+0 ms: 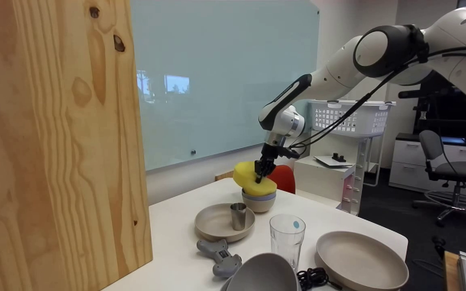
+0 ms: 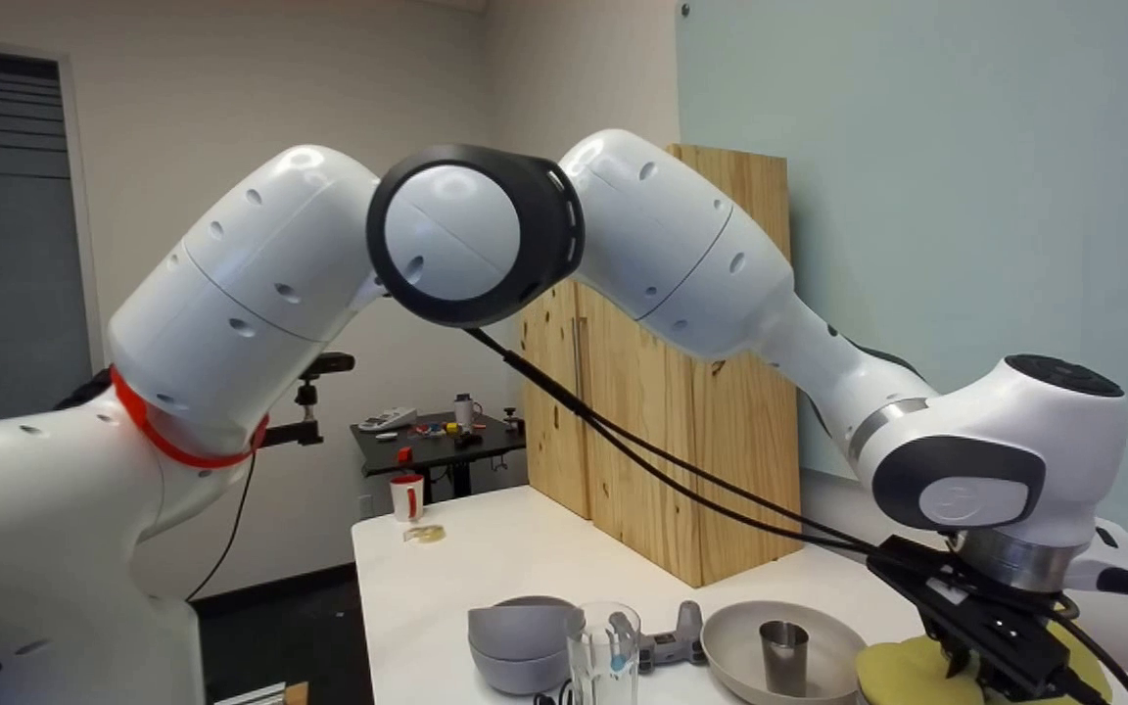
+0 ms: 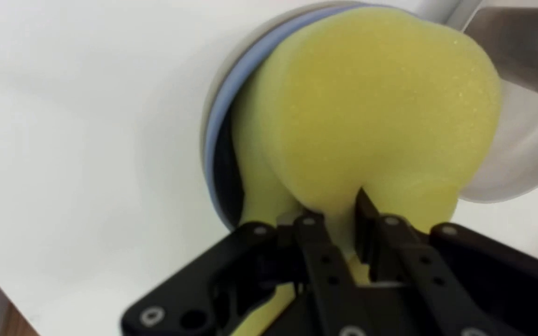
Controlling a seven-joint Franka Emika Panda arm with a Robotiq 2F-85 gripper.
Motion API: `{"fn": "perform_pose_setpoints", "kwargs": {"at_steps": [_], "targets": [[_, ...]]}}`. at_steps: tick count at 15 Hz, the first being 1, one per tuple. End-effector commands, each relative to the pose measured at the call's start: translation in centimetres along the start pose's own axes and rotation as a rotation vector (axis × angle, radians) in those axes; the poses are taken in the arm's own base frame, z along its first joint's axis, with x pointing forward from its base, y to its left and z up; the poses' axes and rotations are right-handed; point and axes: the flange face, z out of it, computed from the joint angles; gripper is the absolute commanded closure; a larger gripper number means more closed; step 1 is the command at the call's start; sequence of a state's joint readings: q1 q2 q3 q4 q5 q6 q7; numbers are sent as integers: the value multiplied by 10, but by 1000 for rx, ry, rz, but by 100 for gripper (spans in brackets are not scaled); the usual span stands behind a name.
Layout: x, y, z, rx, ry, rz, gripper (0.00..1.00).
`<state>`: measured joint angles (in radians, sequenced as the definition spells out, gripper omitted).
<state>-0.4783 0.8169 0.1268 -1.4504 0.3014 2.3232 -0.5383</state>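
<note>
Yellow sponge (image 3: pixel 381 107), pinched at its middle by the gripper (image 3: pixel 336 217) with jaws nearly closed, bulges over the mouth of a blue bowl (image 3: pixel 216 119) nested in a beige bowl (image 1: pixel 259 205), not yet released; whether any of it rests inside is hard to tell.

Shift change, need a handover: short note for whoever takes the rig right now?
Gripper: jaws shut on the yellow sponge, pinching it into two lobes.
Sponge: over the blue bowl, which is nested in a beige bowl; one lobe sticks out past the rim. Can't tell whether the bowl carries its weight.
Nearby: metal cup upright in the beige dish.
Done: sponge gripped and over the bowls.
Left: sponge not yet released; probably worth checking that overhang before opening.
</note>
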Motion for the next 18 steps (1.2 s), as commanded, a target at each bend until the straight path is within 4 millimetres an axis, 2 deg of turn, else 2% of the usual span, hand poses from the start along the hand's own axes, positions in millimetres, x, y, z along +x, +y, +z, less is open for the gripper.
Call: {"fn": "perform_pose_setpoints", "kwargs": {"at_steps": [1, 4, 6, 10, 15, 16, 17, 18], "targets": [[-25, 24, -2, -60, -92, 7, 95], [-37, 43, -18, -107, -121, 23, 95], [-43, 48, -23, -114, -133, 26, 95], [-51, 46, -21, -122, -143, 33, 95], [-50, 39, -16, -133, -107, 25, 95], [-51, 38, -16, -133, -104, 28, 82], [-51, 37, -15, -138, -102, 24, 55], [-50, 37, -16, -138, -98, 26, 56]]}}
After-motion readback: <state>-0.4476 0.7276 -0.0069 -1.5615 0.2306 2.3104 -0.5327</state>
